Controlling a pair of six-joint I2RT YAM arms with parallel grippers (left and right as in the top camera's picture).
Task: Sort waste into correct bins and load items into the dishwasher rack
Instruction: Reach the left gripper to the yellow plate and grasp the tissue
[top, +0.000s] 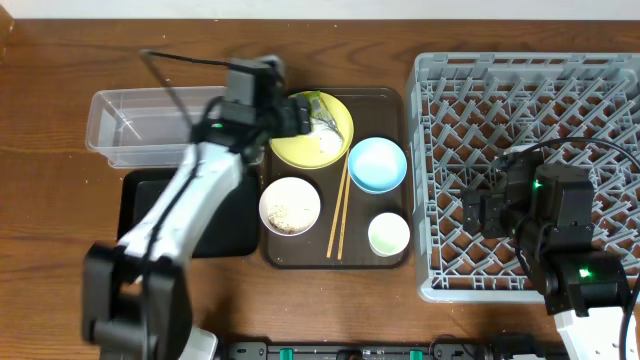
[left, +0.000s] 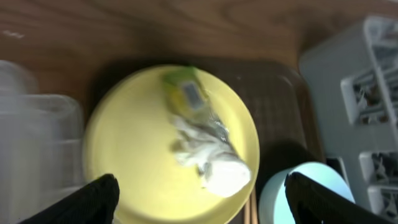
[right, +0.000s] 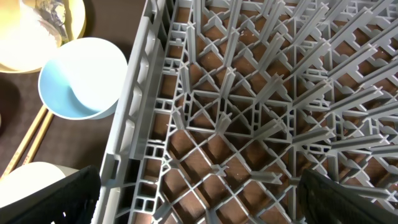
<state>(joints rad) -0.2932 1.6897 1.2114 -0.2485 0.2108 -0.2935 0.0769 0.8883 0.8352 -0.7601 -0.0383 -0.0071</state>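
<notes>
Left tool (left: 199, 186) is spread wide with nothing in it, hovering right over the yellow plate (left: 130, 143). The crinkly yellow-green wrapper (left: 186, 93) lies on the plate's far side, touching a white crumpled wad (left: 211, 155) that reaches toward the plate's right rim. Left wrist view is pretty blurry, so I can't tell what that wad actually is.

Right tool (right: 199, 196) is also wide open and empty, hanging over the near-left part of the grey rack (top: 520, 100), which takes up the whole right side of the desk. Nothing loaded in it yet.

Everything else sits on the brown tray (top: 385, 110) mid-desk, just left of the rack:
- plate at the tray's far-left corner
- light blue bowl (top: 377, 163) just right of the plate, toward the rack
- white bowl (top: 265, 205) on the near-left side, with the rice scraps (top: 291, 212) inside
- chopsticks (top: 338, 215) lying together between the white bowl and the small pale cup (top: 389, 234), running from the near edge toward the far edge
- cup at the tray's near-right corner

Bins are over on the left side of the desk: the clear tub (top: 130, 125) toward the far edge, the black one (top: 235, 225) right behind it toward the near edge, partly under the left arm. I can't see anything in either bin.
</notes>
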